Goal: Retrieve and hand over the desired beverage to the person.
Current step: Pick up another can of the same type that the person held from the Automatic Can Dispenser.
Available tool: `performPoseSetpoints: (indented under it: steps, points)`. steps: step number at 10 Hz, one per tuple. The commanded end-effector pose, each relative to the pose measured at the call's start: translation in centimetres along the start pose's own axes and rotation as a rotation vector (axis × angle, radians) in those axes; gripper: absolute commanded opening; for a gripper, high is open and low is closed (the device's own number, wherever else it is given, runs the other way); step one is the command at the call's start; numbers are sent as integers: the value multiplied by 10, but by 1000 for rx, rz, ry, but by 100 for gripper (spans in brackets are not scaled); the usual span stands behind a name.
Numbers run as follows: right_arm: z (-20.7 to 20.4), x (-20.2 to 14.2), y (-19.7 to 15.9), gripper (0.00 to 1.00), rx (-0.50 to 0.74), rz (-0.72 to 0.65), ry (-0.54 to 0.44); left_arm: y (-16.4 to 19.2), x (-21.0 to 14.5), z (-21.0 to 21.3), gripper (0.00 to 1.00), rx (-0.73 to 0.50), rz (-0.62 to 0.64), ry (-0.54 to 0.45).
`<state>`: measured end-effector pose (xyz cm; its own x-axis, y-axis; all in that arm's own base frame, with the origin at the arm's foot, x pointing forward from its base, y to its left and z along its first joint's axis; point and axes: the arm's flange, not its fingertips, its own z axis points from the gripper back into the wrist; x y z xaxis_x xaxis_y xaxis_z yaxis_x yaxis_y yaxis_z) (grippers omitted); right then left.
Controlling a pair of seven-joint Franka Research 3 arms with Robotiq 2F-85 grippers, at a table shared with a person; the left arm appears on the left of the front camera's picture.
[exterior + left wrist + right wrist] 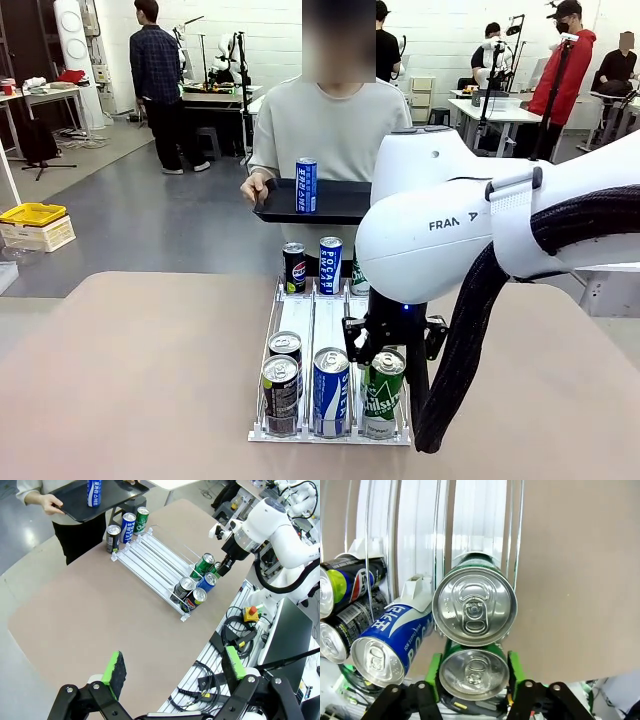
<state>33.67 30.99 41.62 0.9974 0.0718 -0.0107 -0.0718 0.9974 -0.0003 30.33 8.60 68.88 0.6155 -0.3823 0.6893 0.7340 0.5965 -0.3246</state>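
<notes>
Two green pads [436, 672] of the right gripper [475, 671] squeeze a green can [474, 677] from both sides, at the near end of the right lane of the white rack [328, 318], with a second green can [474, 611] just behind it. Next to them sit a blue can [331, 390] and two black cans [283, 385]. The left gripper [173, 667] hangs wide open over the table [130, 380], holding nothing, and the person [330, 130] across the table holds a black tray [340, 203] with a tall blue can [306, 186] standing on it.
</notes>
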Motion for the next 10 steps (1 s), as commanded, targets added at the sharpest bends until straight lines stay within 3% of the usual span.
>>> performPoseSetpoints:
  steps: [1, 7, 9, 10]
  points:
    - [-6, 0, -2, 0, 33, 14, 25, 1, 0, 1, 100, -15, -22, -13]
    - [0, -4, -1, 2, 29, 12, 34, 1, 0, 1, 100, -15, -22, -13]
    - [39, -16, 4, 2, 33, 36, 70, 1, 0, 1, 100, -15, -22, -13]
    - [72, -26, 7, 2, 7, 26, 35, 1, 0, 1, 100, -15, -22, -13]
